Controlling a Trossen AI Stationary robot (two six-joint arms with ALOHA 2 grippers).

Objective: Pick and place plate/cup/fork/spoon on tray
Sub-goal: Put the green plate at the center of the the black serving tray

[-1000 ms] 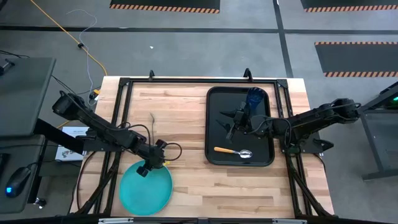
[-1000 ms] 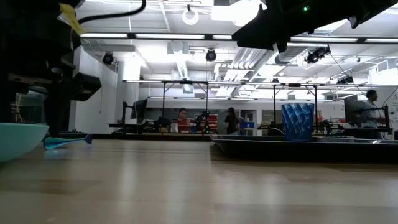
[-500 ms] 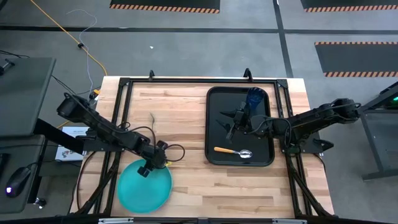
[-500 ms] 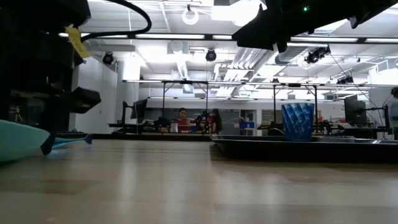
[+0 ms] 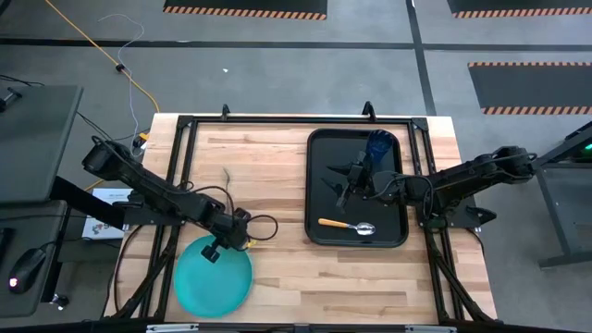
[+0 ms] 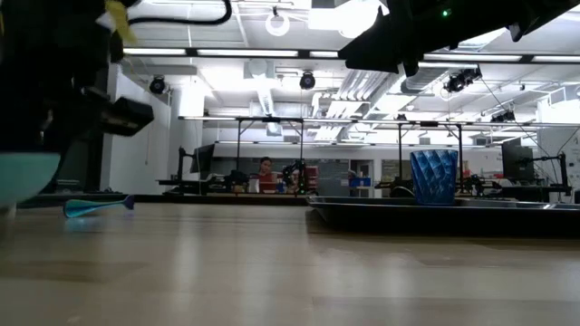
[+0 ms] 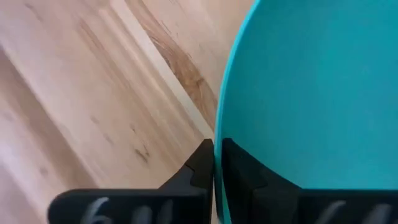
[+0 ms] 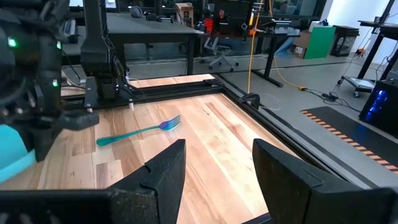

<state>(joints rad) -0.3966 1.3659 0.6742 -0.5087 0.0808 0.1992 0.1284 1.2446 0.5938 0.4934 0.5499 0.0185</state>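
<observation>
The turquoise plate (image 5: 213, 279) is at the table's near left, tilted, with my left gripper (image 5: 215, 248) shut on its far rim. It also shows at the left edge of the low view (image 6: 23, 177), raised. The thin bluish fork (image 5: 227, 180) lies flat on the wood beyond the plate. The black tray (image 5: 311, 185) at the right holds the dark-blue cup (image 5: 377, 146) at its far end and the orange-handled spoon (image 5: 347, 225) at its near end. My right gripper (image 5: 344, 185) is open and empty above the tray. My left gripper pinches the plate's rim (image 7: 219, 134) between its two fingers, one finger (image 7: 200, 165) on the outer side and one (image 7: 239, 168) on the inner face. The fingers come from above, slanting from the far side. The plate is tilted, its held edge raised; whether its near edge is on the table, I cannot tell.
A black frame rail runs around the tabletop. Bare wood lies between the plate and the tray. The fork also shows in the right wrist view (image 8: 140, 132) and in the low view (image 6: 95, 206). People and benches show in the room beyond the table.
My left gripper has risen with the plate's far rim. The plate was already tilted a second ago; it now sits a little higher in the low view and looks much the same in the high view. My right gripper has kept still.
</observation>
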